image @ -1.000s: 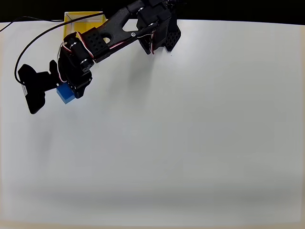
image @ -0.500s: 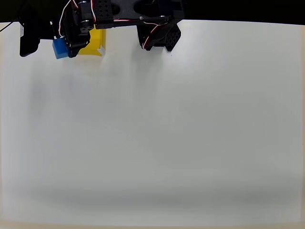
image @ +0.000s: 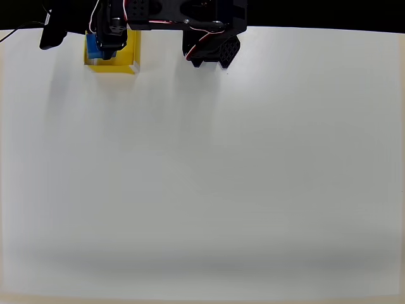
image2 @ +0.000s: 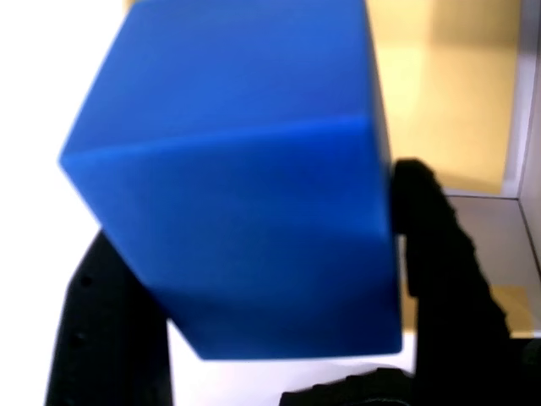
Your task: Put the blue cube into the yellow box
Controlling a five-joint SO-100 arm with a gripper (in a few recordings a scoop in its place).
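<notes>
In the overhead view, the gripper (image: 101, 45) is gripping the blue cube (image: 93, 48) between its jaws, over the left part of the yellow box (image: 126, 63), which is sitting at the table (image: 253, 177) top edge

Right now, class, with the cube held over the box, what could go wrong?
1. The blue cube sits tilted in the pincer, so on release it may tip or catch a wall of the yellow box.
2. In the overhead view the cube hangs near the box's left side, so it could land outside.
</notes>
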